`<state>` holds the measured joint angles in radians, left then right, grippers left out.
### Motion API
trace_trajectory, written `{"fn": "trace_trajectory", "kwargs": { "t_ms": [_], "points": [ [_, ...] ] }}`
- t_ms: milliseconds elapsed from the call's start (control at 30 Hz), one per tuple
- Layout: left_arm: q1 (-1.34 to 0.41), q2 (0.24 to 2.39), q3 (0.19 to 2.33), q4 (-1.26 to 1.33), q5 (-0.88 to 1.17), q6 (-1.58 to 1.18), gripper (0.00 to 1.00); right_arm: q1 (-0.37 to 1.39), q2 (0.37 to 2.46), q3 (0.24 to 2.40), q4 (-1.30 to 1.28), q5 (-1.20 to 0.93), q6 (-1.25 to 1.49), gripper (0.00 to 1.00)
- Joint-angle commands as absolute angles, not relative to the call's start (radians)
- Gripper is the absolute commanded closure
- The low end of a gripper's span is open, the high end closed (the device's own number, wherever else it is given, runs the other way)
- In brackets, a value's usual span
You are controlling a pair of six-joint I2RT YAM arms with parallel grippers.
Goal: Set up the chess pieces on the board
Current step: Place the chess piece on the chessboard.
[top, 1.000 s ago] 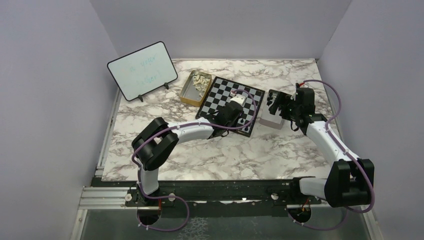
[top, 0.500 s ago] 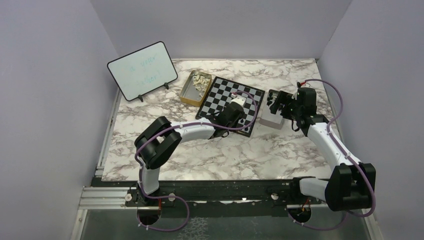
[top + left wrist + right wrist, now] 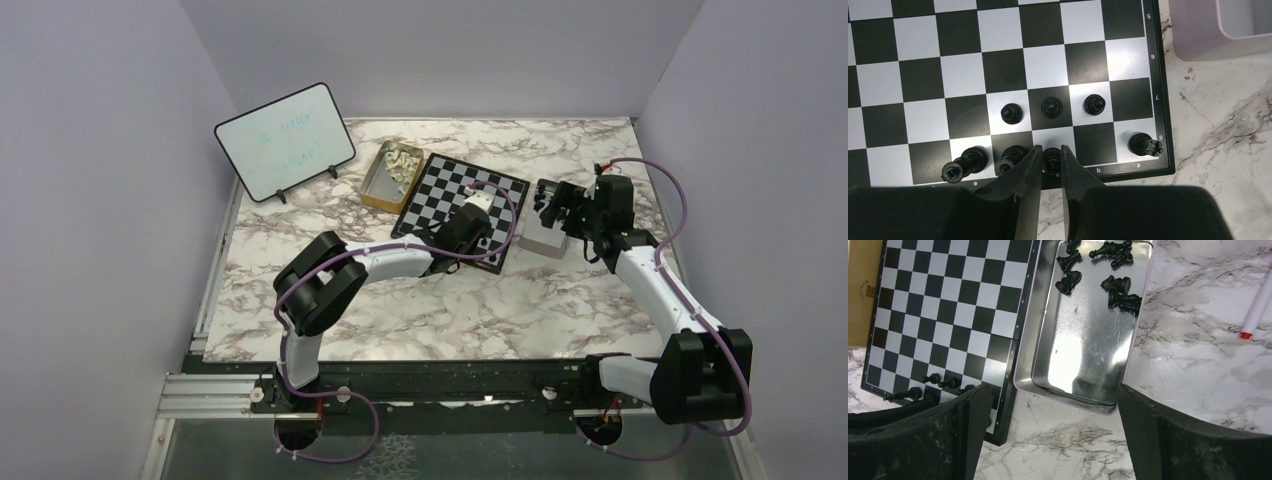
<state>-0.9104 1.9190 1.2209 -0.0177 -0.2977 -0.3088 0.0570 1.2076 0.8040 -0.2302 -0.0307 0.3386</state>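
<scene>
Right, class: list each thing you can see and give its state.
left gripper: nearly closed around a standing black piece, contact unclear
right gripper: wide open, empty
silver tin: lidless, black pieces lying inside
board: flat, black chessmen standing
gold tin: lidless, cream pieces inside

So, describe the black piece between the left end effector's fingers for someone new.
On the chessboard, follow the lettered edge row. The piece stands on c, the only one between the fingers of the left end effector; square b beside it is bare.

Lab test cell — plain lavender walls point(image 3: 100, 150) box in marble-print table point(image 3: 450, 300), robot arms point(image 3: 380, 262) bolted to aluminium rail point(image 3: 210, 395).
</scene>
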Motion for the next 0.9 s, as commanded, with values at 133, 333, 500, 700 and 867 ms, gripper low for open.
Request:
{"fn": "trace_trajectory", "kwargs": {
  "t_ms": [133, 333, 500, 700, 867],
  "points": [
    [-0.915, 1.948, 1.256, 0.002, -0.325, -0.303, 0.81, 0.052, 1.187, 0.795, -0.218, -0.005, 0.321, 0.0],
    [-0.914, 1.959, 1.266, 0.002, -0.328, -0.303, 0.83, 0.053, 1.185, 0.783, -0.211, -0.006, 0.32, 0.0],
    [-0.915, 1.966, 1.272, 0.002, -0.327, -0.304, 0.84, 0.053, 1.19, 0.785, -0.21, -0.006, 0.318, 0.0],
    [-0.914, 1.971, 1.275, 0.002, -0.327, -0.305, 0.84, 0.053, 1.198, 0.788, -0.206, -0.006, 0.316, 0.0],
    [-0.916, 1.97, 1.276, -0.017, -0.327, -0.298, 0.81, 0.052, 1.2, 0.789, -0.204, -0.005, 0.316, 0.0]
  ]
}}
